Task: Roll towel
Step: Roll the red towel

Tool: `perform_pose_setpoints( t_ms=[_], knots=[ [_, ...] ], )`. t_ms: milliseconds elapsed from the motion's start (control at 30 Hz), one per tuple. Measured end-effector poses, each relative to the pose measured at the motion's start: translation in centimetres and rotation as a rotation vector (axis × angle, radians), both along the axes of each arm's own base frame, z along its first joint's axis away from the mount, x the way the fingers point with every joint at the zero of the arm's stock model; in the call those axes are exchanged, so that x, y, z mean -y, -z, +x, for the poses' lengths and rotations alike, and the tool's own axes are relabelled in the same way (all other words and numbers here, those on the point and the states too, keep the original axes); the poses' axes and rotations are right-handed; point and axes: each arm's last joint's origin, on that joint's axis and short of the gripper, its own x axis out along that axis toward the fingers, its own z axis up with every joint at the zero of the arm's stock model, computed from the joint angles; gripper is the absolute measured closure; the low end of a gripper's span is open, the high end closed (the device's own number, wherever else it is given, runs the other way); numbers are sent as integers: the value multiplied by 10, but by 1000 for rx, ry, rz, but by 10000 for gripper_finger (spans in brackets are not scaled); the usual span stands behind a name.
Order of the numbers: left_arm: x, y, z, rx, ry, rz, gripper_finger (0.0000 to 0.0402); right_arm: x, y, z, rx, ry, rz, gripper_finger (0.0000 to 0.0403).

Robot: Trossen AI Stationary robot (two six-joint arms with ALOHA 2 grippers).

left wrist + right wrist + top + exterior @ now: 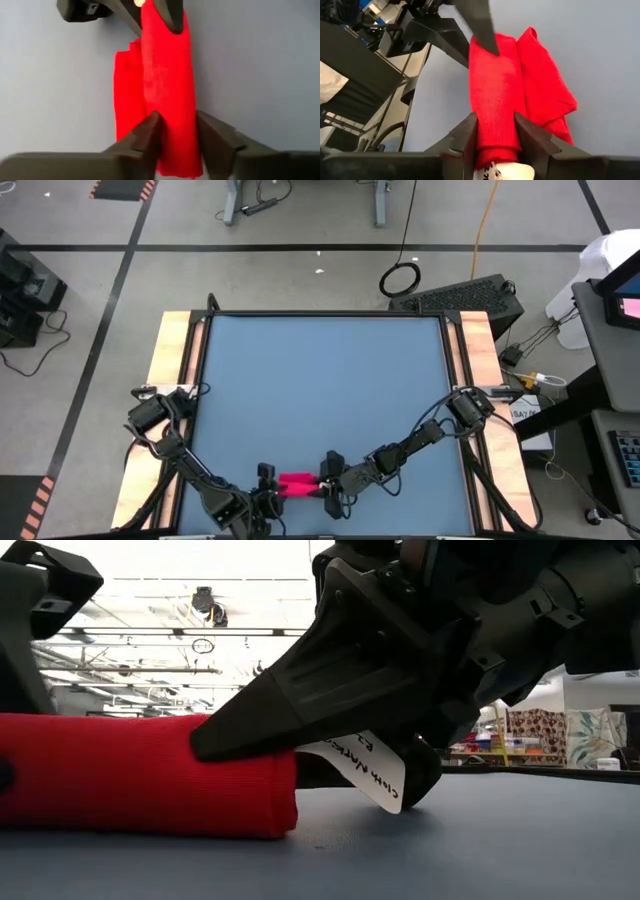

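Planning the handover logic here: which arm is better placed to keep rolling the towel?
Neither clearly: left gripper and right gripper each clamp one end of the rolled towel, so both should turn together.

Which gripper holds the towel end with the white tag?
The right gripper: the white tag sits between its fingers on the towel; the left gripper clamps the tagless end.

You had a bright red-pink towel with a white tag printed in black lettering, sitting on a flat blue-grey table with pale wood side rails. Both arms and the left gripper and right gripper were plain black, no pattern anywhere really.
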Motion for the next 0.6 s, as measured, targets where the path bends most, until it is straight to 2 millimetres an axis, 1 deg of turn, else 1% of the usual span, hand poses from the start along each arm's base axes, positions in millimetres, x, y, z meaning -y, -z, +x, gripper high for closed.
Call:
perform_pose_setpoints(
  t_ms=[133,167,200,300,333,433,533,600],
  knots=[
    [-1,0,4,-34,5,-54,355,0,-3,0,9,-13,-20,296],
    [-2,1,5,-44,5,-64,371,-1,-5,-1,15,-23,-39,296],
    [-3,1,6,-52,6,-72,378,-3,-7,-2,29,-30,-67,295],
    [-6,1,12,-74,0,-106,376,-10,-15,-9,70,-68,-237,286],
    [-7,0,13,-82,-1,-118,370,-13,-19,-12,83,-80,-306,280],
    [-11,0,18,-105,-14,-153,352,-24,-25,-24,107,-89,-505,250],
    [-16,0,22,-143,-28,-190,351,-39,-30,-36,154,-102,-676,219],
    [-18,-1,24,-163,-30,-205,356,-49,-33,-44,184,-98,-768,205]
  ],
)
